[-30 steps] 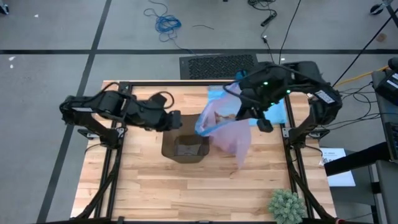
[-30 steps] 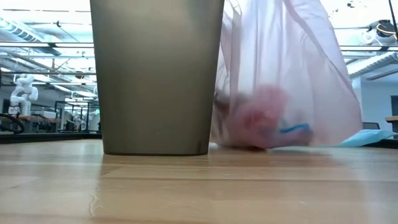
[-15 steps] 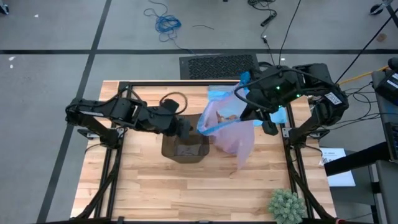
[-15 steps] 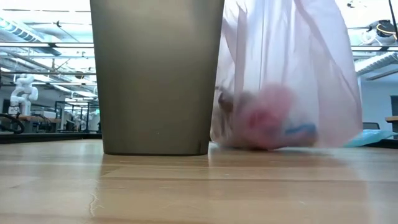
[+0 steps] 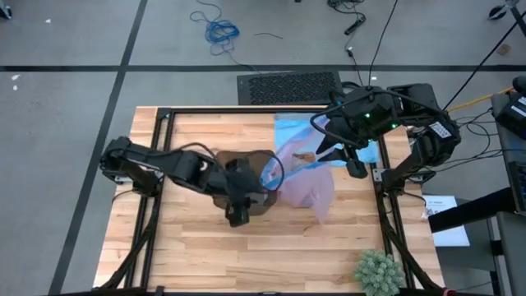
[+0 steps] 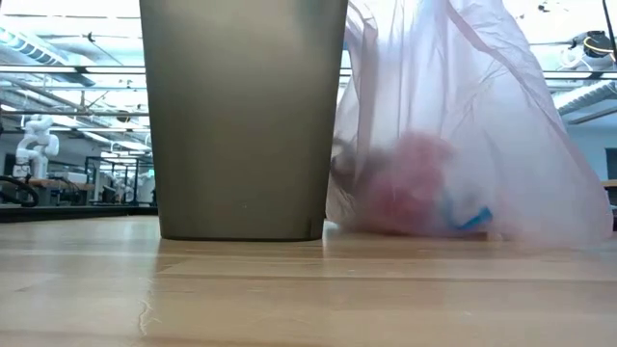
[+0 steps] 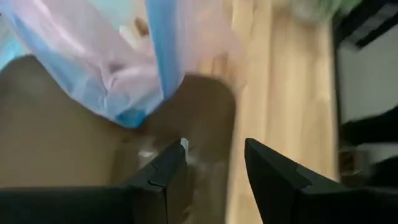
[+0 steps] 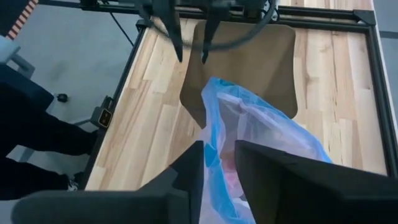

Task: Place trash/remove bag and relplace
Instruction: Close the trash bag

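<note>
We see a pale wooden surface (image 5: 197,238) framed in black rails, and a green spiky plant (image 5: 379,270) sitting at its near right corner. Beyond it lies grey floor, with a dark vent grate (image 5: 288,85) just behind the surface and a blue cable (image 5: 220,31) coiled farther back. Papers (image 5: 444,220) lie off to the right.

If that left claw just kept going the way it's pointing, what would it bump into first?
Probably the brown bin: the left claw, fingers apart, points down into its open top, close beside the pink bag. Depth is hard to judge.
</note>
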You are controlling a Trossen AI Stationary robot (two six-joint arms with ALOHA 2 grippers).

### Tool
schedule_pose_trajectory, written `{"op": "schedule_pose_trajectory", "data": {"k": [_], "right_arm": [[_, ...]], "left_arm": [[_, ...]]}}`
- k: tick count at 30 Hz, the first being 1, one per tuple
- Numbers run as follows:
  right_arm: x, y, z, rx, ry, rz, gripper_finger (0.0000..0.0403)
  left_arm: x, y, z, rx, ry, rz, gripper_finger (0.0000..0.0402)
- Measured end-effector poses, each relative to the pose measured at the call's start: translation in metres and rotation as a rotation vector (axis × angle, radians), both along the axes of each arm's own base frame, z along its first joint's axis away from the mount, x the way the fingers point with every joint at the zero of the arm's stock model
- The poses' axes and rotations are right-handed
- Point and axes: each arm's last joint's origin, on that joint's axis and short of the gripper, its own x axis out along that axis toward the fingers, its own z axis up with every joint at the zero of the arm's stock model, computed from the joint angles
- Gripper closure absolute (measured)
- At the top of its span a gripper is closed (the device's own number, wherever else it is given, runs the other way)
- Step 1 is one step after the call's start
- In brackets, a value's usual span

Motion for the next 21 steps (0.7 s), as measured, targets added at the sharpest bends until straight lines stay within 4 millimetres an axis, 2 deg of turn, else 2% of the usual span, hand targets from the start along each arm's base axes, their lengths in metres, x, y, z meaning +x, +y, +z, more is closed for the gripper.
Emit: {"op": "schedule_pose_trajectory", "data": {"k": [4, 8, 14, 21], "right_arm": [[0.0, 0.0, 0.0, 0.011, 0.003, -0.011, 0.0314], [0.0, 0.0, 0.0, 0.017, 0.004, -0.016, 0.0314], [0.001, 0.0, 0.001, 0.019, -0.006, -0.018, 0.0314], [0.001, 0.0, 0.001, 0.02, -0.012, -0.018, 0.0314]], "left_arm": [[0.001, -0.002, -0.014, 0.112, 0.091, 0.015, 0.0241], [0.003, 0.0, -0.014, 0.181, 0.066, 0.061, 0.0241], [0.009, 0.002, -0.01, 0.285, 0.005, 0.016, 0.0241], [0.024, 0.005, -0.028, 0.369, 0.085, -0.057, 0.0241]]}}
